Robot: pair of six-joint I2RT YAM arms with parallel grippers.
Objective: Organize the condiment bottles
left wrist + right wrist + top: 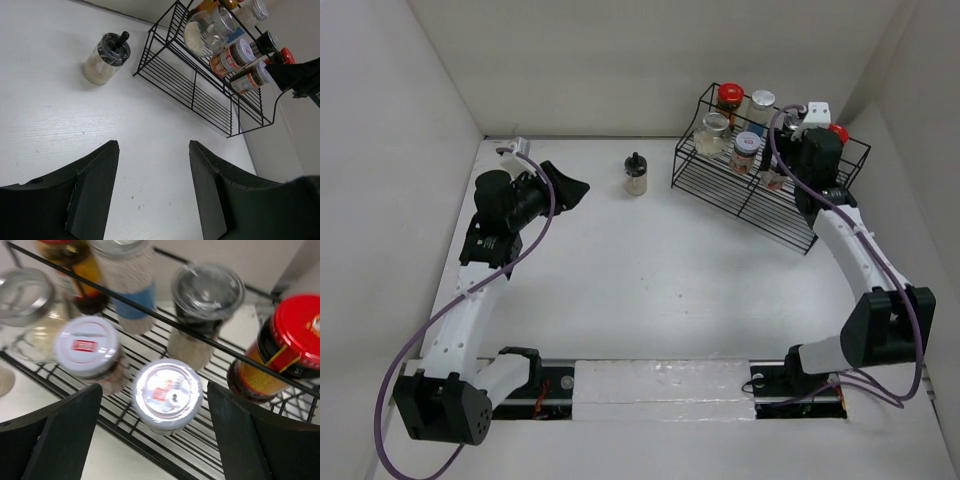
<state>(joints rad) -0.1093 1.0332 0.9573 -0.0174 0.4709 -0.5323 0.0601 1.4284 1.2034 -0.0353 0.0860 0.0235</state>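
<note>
Several condiment bottles stand in the black wire rack (745,205) at the back right, among them a red-capped jar (729,97), a silver-lidded jar (761,102) and a white-lidded jar (747,150). My right gripper (784,167) hovers over the rack's upper shelf. In the right wrist view it (155,387) is open, its fingers either side of a white-lidded jar (167,392) with a gap on each side. One pale jar with a black lid (636,175) stands alone on the table. My left gripper (152,145) is open and empty, short of that jar (106,59).
The rack (200,90) sits near the right wall and back corner. White walls enclose the table on three sides. A second red-capped jar (280,347) stands just right of my right finger. The arm bases are at the near edge.
</note>
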